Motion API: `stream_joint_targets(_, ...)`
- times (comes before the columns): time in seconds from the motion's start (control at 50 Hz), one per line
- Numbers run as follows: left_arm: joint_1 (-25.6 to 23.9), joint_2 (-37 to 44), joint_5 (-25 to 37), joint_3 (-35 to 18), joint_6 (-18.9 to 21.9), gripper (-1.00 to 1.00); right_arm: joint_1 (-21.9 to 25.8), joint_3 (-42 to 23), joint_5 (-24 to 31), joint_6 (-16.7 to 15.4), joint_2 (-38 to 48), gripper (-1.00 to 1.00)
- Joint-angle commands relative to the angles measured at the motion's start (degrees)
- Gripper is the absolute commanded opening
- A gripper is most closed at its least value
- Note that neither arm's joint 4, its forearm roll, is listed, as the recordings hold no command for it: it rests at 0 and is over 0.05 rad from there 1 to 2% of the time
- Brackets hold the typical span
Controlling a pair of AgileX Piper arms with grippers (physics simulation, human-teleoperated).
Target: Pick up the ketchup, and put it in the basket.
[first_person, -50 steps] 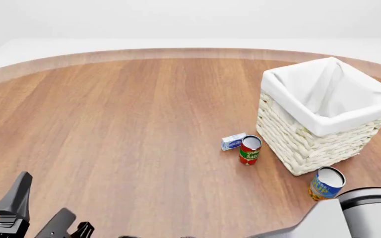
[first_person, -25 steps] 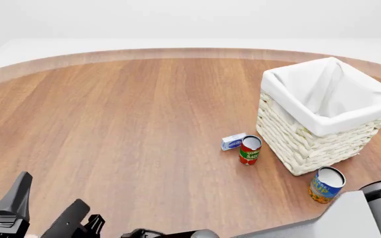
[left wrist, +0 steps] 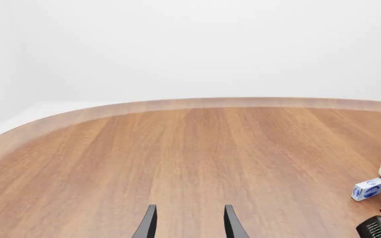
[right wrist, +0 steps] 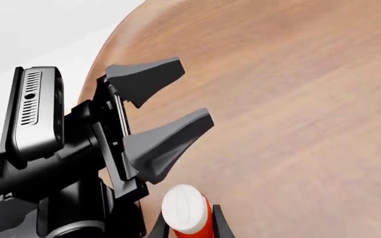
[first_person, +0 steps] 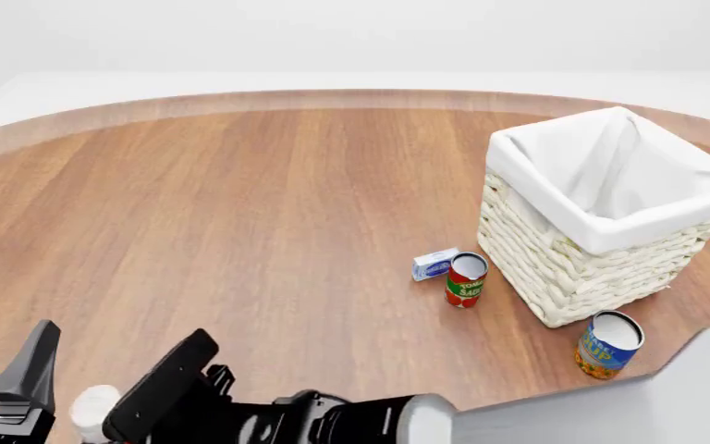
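Ketchup (right wrist: 185, 212) stands at the near left edge of the table (first_person: 244, 222), right next to my left arm; in the front view I see only its white cap (first_person: 91, 407) low in the frame. My right gripper (right wrist: 185, 229) reaches across to that corner, toward the bottle's neck. I cannot tell if its two finger tips already press on it or not. My left gripper (left wrist: 189, 223) is open, the fingers (left wrist: 148, 225) apart with nothing between them, and it points over bare wood. The basket (first_person: 602, 217) sits far on the right side, well apart from the ketchup. To the left of it stand a red and green can (first_person: 465, 279) and a small blue box (first_person: 434, 265), and a blue and yellow can (first_person: 605, 344) stands nearer to me.
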Motion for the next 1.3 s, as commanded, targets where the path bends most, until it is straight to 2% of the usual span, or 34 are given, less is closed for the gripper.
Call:
stream_joint_targets(0.02, 0.00, 0.00, 0.00, 0.00, 0.00, 1.00, -2.47, 2.01, -0.86, 1.42, -3.41, -1.00)
stream_joint_targets(0.32, 0.00, 0.00, 0.00, 0.00, 0.00, 1.00, -5.90, 4.21, -2.06, 0.96, -6.09, -1.00)
stream_joint_targets(0.46, 0.00, 0.00, 0.00, 0.00, 0.00, 1.00, -8.13, 4.85, -2.01, -0.50, -7.85, -1.00)
stream_joint_targets(0.5, 0.00, 0.00, 0.00, 0.00, 0.00, 1.00, -10.07, 5.27, -2.02, -2.21, -8.71, -1.00)
stream_joint_targets(0.72, 0.00, 0.00, 0.00, 0.00, 0.00, 1.00, -10.92, 7.29, -3.25, -2.21, -10.61, -1.00)
stream_joint_targets(0.74, 0.00, 0.00, 0.00, 0.00, 0.00, 1.00, -11.89, 8.61, -4.26, -2.90, -13.04, -1.00)
stream_joint_targets(0.96, 0.00, 0.00, 0.00, 0.00, 0.00, 1.00, -14.24, 10.69, -5.65, -2.89, -16.01, -1.00)
stream_joint_targets(1.18, 0.00, 0.00, 0.00, 0.00, 0.00, 1.00, -18.55, 12.92, -7.09, -3.42, -19.76, -1.00)
stream_joint_targets(1.3, 0.00, 0.00, 0.00, 0.00, 0.00, 1.00, -20.28, 14.58, -8.59, -2.01, -22.07, -1.00)
